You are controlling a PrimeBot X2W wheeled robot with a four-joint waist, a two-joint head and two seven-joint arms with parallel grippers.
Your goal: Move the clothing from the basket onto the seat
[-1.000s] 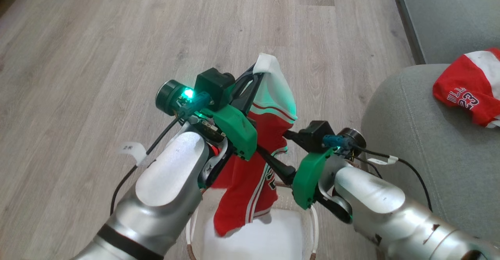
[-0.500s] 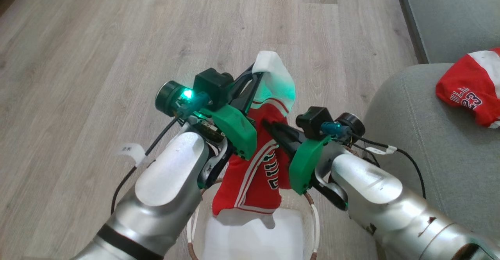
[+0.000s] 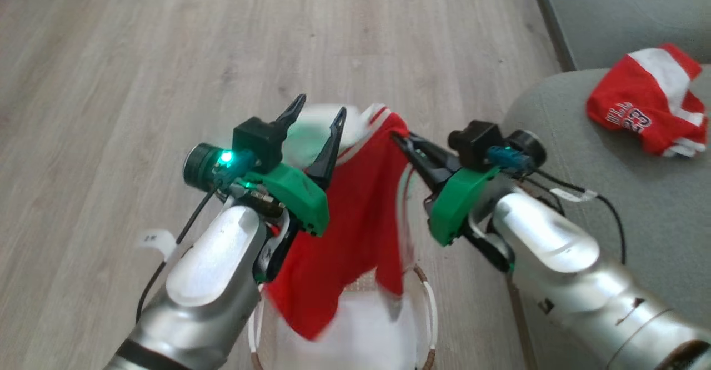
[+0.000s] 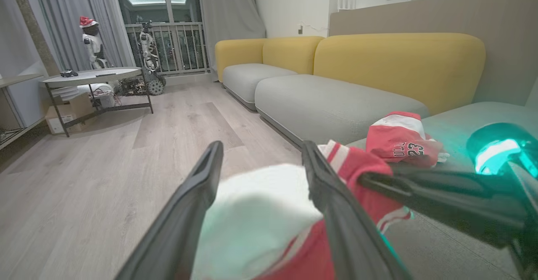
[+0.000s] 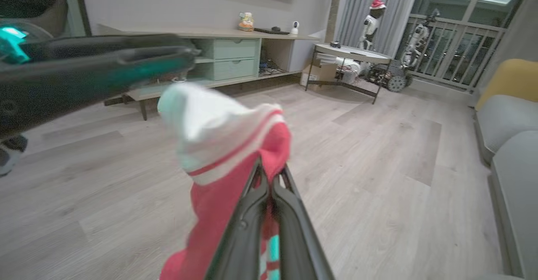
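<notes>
A red piece of clothing point(image 3: 355, 220) with a white band hangs above the cream basket point(image 3: 429, 314), held up by one edge. My right gripper point(image 3: 401, 138) is shut on that red edge, as the right wrist view also shows point(image 5: 269, 173). My left gripper point(image 3: 320, 109) stands open just left of it, with the blurred white band point(image 4: 252, 212) loose between and below its fingers point(image 4: 197, 196). A second red garment point(image 3: 639, 109) printed with "23" lies crumpled on the grey-green seat point(image 3: 561, 136) at the right.
Pale wood floor point(image 3: 139, 81) spreads ahead and to the left. In the wrist views, grey and yellow sofa sections point(image 4: 328, 99) lie ahead, and a round table point(image 5: 353, 53) and a low cabinet point(image 5: 235, 57) stand farther off.
My left gripper has opened and let go of the white band. My right gripper has shut on the garment's red edge and lifted it. The head camera has shifted, so the seat sits further left.
</notes>
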